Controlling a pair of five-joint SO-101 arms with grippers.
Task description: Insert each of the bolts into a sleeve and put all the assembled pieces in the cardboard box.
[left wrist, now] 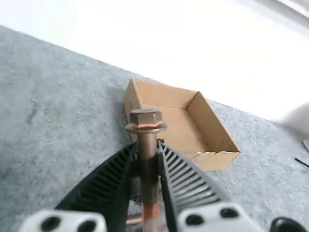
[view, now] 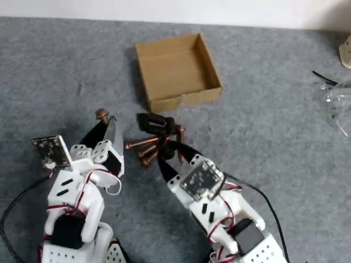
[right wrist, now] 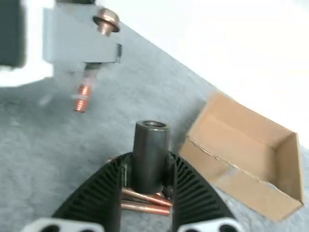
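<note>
While left hand (left wrist: 147, 147) grips bolt (left wrist: 146, 122) head-up, right hand (right wrist: 148, 158) clamps sleeve (right wrist: 151, 145), open end up.

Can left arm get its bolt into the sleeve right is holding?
Probably yes: the sleeve pokes out of the right gripper with its open end bare, and nothing stands between it and the bolt in the left gripper.

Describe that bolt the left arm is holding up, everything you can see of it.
The bolt is copper-coloured metal: a hexagonal head on a round flange, a smooth shank, a threaded tip. It stands roughly upright, head up, seemingly clear of the grey carpet. The left arm's black ribbed jaws are shut on its shank; nothing else touches it. It is apart from the cardboard box and the loose bolts.
</note>
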